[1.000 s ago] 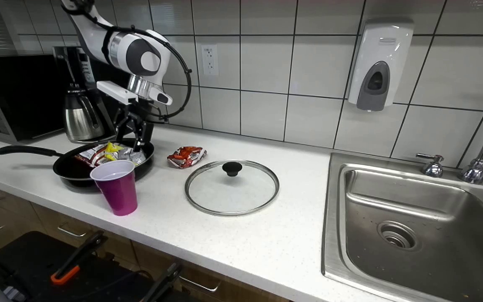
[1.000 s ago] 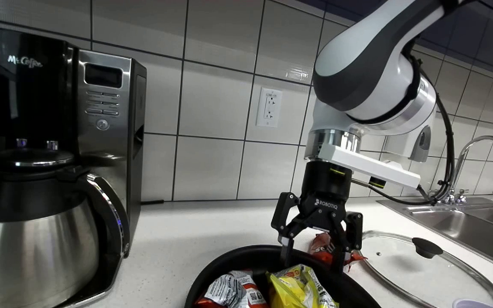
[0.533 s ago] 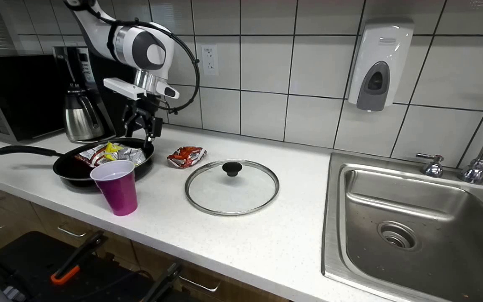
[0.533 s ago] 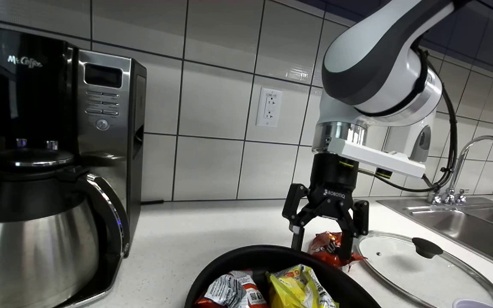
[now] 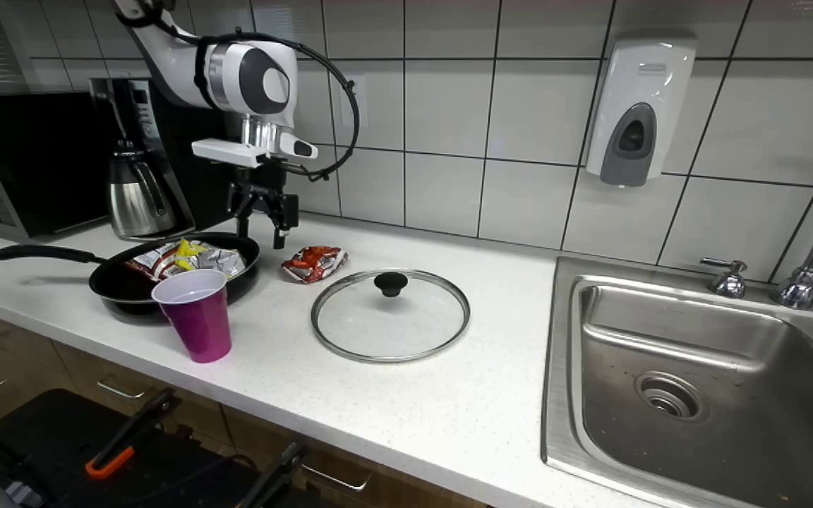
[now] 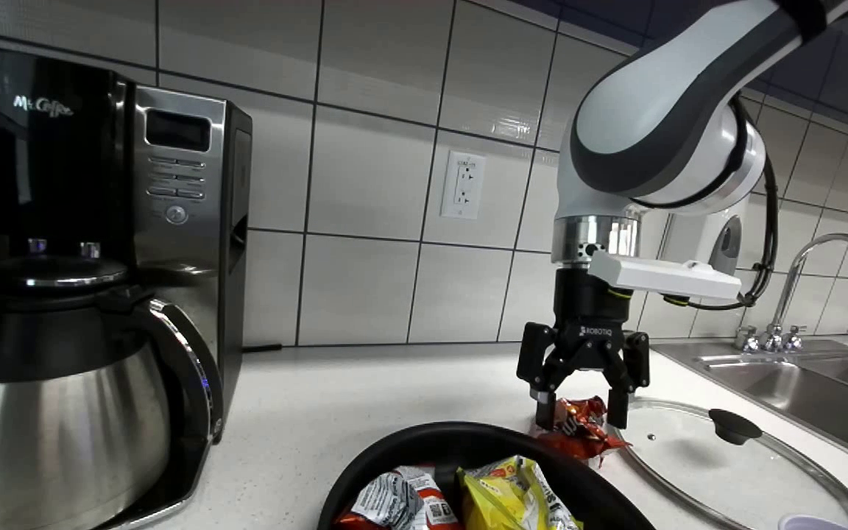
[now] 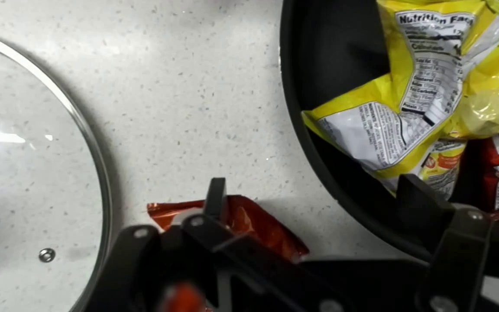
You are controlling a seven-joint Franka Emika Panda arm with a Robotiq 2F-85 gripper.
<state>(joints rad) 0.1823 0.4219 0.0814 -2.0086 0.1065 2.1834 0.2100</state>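
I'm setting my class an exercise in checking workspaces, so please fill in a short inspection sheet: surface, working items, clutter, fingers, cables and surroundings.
Surface: white, finely speckled counter.
Working items: red packet on the counter beside the black pan; yellow packet and red-and-white packet inside the black pan.
Clutter: glass lid, knob up; purple cup near the black pan.
Fingers: parted, hovering near the red packet; in their grip, nothing seen.
Cables: black cable looping beside the arm, off the counter.
Surroundings: coffee maker; sink beyond the glass lid; soap dispenser on the tiled wall.
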